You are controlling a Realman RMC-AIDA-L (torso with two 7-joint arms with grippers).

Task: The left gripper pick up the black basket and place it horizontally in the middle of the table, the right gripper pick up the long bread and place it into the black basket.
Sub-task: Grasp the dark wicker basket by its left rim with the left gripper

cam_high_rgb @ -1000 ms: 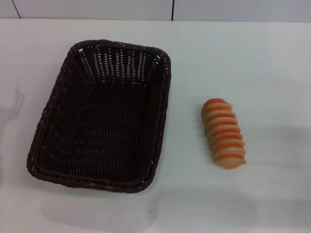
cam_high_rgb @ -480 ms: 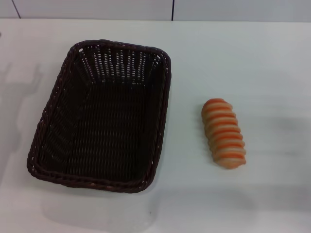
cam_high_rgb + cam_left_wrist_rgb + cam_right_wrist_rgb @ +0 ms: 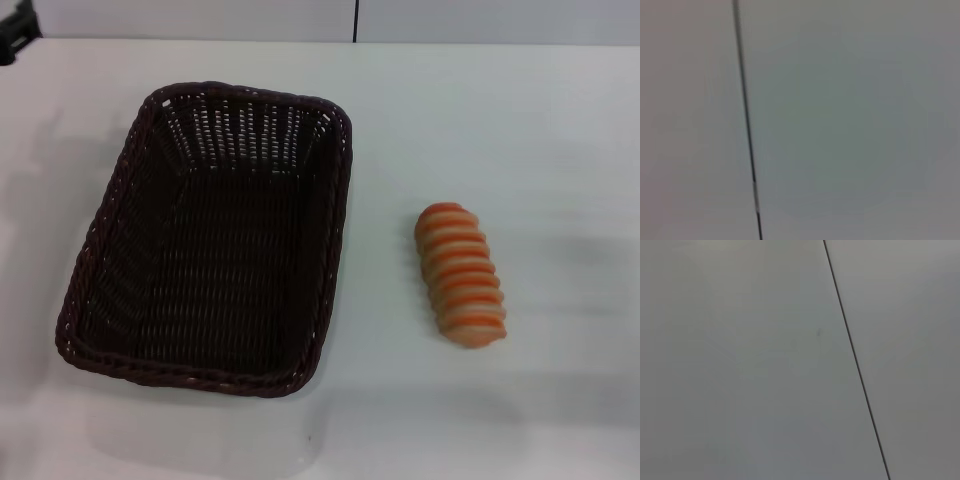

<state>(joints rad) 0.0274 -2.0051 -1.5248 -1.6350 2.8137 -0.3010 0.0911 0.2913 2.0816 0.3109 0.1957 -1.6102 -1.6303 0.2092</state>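
The black basket (image 3: 210, 240) sits on the white table (image 3: 520, 120) at the left, its long side running front to back, and it is empty. The long bread (image 3: 460, 275), striped orange and cream, lies on the table to the basket's right, apart from it. A black part of the left gripper (image 3: 18, 30) shows at the far left corner of the head view, well behind and left of the basket. The right gripper is out of view. Both wrist views show only a plain grey surface with a dark seam.
A wall with dark vertical seams (image 3: 355, 20) runs along the table's far edge. Bare table lies between the basket and the bread and to the right of the bread.
A black part of the left gripper has come into the head view's far left corner. Its shadow on the table has shifted. Basket and bread have not moved.
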